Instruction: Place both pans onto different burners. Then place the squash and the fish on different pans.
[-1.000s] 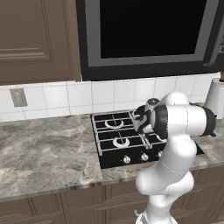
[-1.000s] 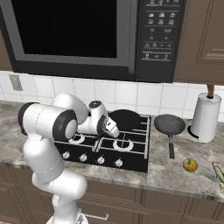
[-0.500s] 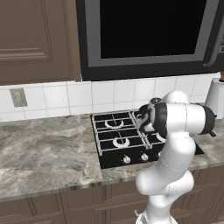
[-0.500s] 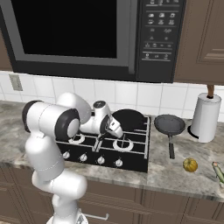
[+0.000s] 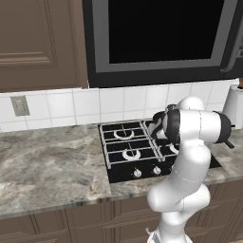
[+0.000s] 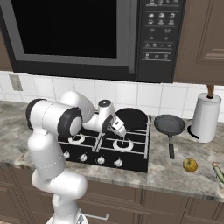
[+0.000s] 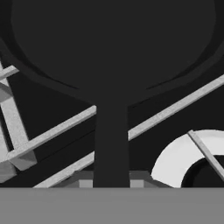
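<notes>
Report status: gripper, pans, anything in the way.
Gripper shut on rear pan's handle, pan on back right burner. Second pan on counter beside hob. Nothing blocking.

A home kitchen: gas hob (image 6: 105,146), microwave (image 6: 92,37), wooden cabinets (image 5: 38,42).

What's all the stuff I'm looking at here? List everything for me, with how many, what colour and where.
Pans: two, black; one on the hob's back right burner with its handle in the gripper, the other on the counter right of the hob.
Hob: one, black, grey grates, silver knobs in front, set in the counter.
Burners: silver-white rings under the grates.
Round orange thing: one, on the counter at front right.
Green fish: one, at the right edge of the counter.
Paper towel roll: one, white, upright by the wall.
Microwave: one, black, above the hob.
Wall outlet: one, on the tiles.
Gripper: one, shut on the pan's handle.
</notes>
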